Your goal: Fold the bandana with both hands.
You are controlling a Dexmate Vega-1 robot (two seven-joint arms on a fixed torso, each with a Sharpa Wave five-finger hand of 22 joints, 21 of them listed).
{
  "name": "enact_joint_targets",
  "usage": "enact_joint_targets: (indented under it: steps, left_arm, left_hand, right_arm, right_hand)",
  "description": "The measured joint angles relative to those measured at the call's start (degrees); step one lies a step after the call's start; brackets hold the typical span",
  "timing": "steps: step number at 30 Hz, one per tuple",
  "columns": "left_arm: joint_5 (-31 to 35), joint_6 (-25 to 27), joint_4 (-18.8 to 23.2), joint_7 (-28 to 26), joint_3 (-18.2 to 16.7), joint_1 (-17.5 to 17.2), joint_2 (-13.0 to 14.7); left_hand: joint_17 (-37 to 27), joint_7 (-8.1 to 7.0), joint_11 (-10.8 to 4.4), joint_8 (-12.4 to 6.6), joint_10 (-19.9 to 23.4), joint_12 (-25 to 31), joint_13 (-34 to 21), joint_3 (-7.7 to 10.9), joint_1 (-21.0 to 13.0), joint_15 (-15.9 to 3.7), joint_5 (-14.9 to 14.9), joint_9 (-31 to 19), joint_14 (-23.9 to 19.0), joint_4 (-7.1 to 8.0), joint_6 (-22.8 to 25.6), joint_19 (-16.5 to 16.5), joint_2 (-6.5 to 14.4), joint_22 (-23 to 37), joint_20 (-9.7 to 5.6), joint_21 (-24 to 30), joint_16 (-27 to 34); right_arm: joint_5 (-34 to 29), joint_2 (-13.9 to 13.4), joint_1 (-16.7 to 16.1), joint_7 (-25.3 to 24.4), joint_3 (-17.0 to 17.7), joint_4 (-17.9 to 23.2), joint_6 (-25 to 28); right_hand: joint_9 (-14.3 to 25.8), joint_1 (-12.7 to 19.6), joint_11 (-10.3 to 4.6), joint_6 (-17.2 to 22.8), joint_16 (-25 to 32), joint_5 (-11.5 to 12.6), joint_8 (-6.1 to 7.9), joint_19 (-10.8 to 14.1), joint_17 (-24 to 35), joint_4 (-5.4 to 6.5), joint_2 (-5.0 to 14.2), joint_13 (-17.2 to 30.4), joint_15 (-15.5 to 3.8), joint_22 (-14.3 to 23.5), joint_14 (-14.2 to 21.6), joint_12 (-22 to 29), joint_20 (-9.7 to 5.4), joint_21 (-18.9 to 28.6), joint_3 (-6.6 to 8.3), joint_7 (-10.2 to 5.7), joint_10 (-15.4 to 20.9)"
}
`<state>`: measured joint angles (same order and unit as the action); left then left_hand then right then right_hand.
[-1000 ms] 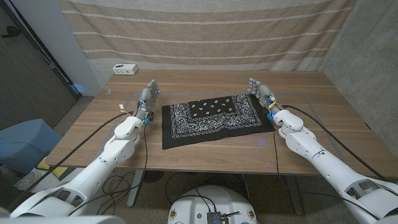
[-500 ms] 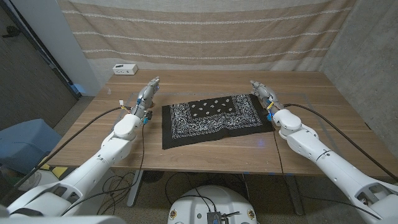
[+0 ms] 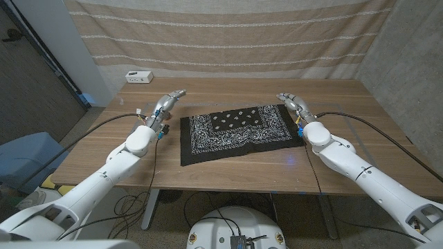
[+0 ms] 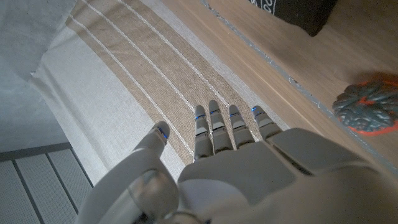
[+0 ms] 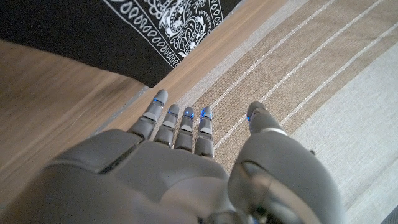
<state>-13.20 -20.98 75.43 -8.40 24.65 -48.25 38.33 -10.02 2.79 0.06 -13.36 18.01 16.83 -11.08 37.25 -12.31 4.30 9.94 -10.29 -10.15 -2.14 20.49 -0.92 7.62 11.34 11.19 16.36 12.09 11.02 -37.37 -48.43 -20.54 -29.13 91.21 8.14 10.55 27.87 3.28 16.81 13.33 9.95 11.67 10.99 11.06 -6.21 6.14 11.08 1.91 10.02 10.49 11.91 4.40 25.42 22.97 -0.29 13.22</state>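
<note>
- The bandana [image 3: 239, 131] is lying folded in half on the wooden worktop [image 3: 228, 173], a black rectangle of soft cloth printed with a white paisley border and small white motifs in its middle; it is sitting between my two hands, slightly skewed to the worktop's edges
- My left hand [image 3: 168, 102] is hanging just off the bandana's far left corner, its fingers [image 4: 214, 127] straight, slightly apart and gripping nothing
- My right hand [image 3: 293, 102] is hovering just beside the far right corner, its fingers [image 5: 180, 127] likewise stretched out, a little apart, with nothing in them
- My right wrist view is showing the weave closely: a corner of the cloth [image 5: 155, 37] lying smooth on the grained wood, close ahead of my fingertips, with the striped beige curtain [image 5: 323, 81] beyond
- My left wrist view is catching a rounded grey lump with an orange band [image 4: 367, 106] resting on the wood, too unclear to name
- The head view is giving the whole layout, with a small white box [image 3: 139, 77] sitting at the far left corner of the worktop, well apart from the cloth
</note>
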Motion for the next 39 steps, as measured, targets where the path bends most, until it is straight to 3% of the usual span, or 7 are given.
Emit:
enact_joint_targets:
  steps: [4,12,16,21,22,29,39]
  left_arm:
    - [3.0,2.4,2.1,-0.7,0.4,-0.7,1.7]
    - [8.8,7.3,7.5,-1.1,1.9,-1.8,5.7]
    - [12.0,10.3,9.8,-1.2,2.6,-2.0,7.2]
    - [16.5,14.5,11.5,-1.2,3.1,-2.2,8.2]
    - [17.5,15.4,14.6,-1.1,4.3,-2.4,9.9]
    - [22.7,20.2,17.9,-0.9,5.8,-2.5,11.5]
    - [28.2,25.8,20.5,-0.3,7.2,-2.5,12.4]
  left_hand:
    - [0.0,-0.31,0.03,0.00,0.1,0.0,0.0,0.01,-0.2,-0.20,0.0,0.0,-0.2,-0.47,0.3,-0.5,-0.2,0.0,0.52,-0.6,0.0]
    - [0.0,-0.85,-0.39,0.28,0.5,0.0,0.0,-0.01,-0.3,-0.53,0.2,0.0,0.1,-0.96,0.8,-1.8,-0.4,0.0,0.28,-1.1,-0.3]
    - [-0.3,-1.70,-0.50,1.01,0.4,-0.7,0.0,-1.10,1.5,-1.07,0.0,0.1,0.7,-0.43,0.6,-2.1,-2.1,0.3,-0.19,-1.1,-0.5]
    - [-0.2,-1.76,0.68,1.71,-0.7,-1.8,0.0,-1.68,1.9,-1.82,0.0,0.0,0.7,-0.56,0.5,0.9,-2.5,0.2,-6.06,-0.6,-0.7]
    - [-0.1,-1.76,0.74,1.93,-0.6,-1.8,0.0,-1.69,1.9,-2.09,0.0,0.0,0.4,-0.58,0.5,1.5,-2.5,0.1,-7.06,-0.3,-0.7]
    - [0.2,0.05,1.73,1.88,2.5,-2.1,0.0,-0.44,0.7,-2.50,0.2,0.0,-4.0,-2.27,3.2,5.3,-1.3,-0.2,-10.88,0.9,-0.4]
    - [-0.3,1.17,1.80,1.21,8.3,-1.1,0.0,-0.24,0.9,-2.96,0.2,0.0,-9.9,-2.47,8.1,8.6,-0.4,-0.2,-10.05,1.7,0.4]
  right_arm:
    - [-2.3,-0.5,0.4,-1.4,-1.1,1.5,3.0]
    - [-8.1,-0.9,1.4,-4.0,-3.2,3.6,11.0]
    - [-10.1,-1.0,2.1,-4.6,-4.4,4.5,14.2]
    - [-11.4,-0.9,2.9,-4.8,-5.7,5.0,16.4]
    - [-13.2,-0.9,3.0,-5.0,-5.9,5.0,19.4]
    - [-14.8,-0.5,4.0,-4.9,-7.1,4.3,21.4]
    - [-16.8,0.4,6.9,-3.8,-10.1,2.9,24.7]
  right_hand:
    - [0.0,1.1,0.41,0.4,0.5,0.0,0.00,2.6,0.3,-0.59,0.52,0.0,-0.10,0.0,1.3,0.0,-0.31,0.3,0.07,0.39,0.8]
    - [0.0,1.8,0.51,0.4,0.7,0.0,-0.01,2.8,0.5,-1.37,0.57,0.3,-0.33,0.3,1.6,0.0,-0.61,0.3,0.06,0.39,0.9]
    - [0.0,2.3,0.28,0.4,0.7,0.0,-0.24,3.3,0.8,-1.38,0.66,0.3,-1.52,0.3,2.3,0.0,-1.02,0.3,0.04,0.39,0.7]
    - [0.0,2.5,0.28,0.4,0.7,0.0,-0.24,3.1,0.9,-1.59,0.89,0.3,-1.75,0.3,2.1,0.0,-1.15,0.3,-0.17,0.39,0.7]
    - [0.0,2.5,0.28,0.4,0.7,0.0,-0.24,2.9,1.0,-1.61,0.89,0.3,-1.82,0.3,2.0,0.0,-1.33,0.3,-0.19,0.39,0.7]
    - [0.0,2.9,0.27,0.4,0.7,0.0,-0.24,2.9,1.1,-1.61,1.27,0.3,-1.61,0.3,1.1,0.0,-1.34,0.0,-0.19,0.39,0.7]
    - [0.0,3.0,-0.19,-2.6,-0.2,0.0,-1.31,0.9,1.3,-1.97,-0.04,0.4,-1.61,0.2,-2.4,-1.1,-0.71,-1.5,-1.89,-0.12,-3.8]
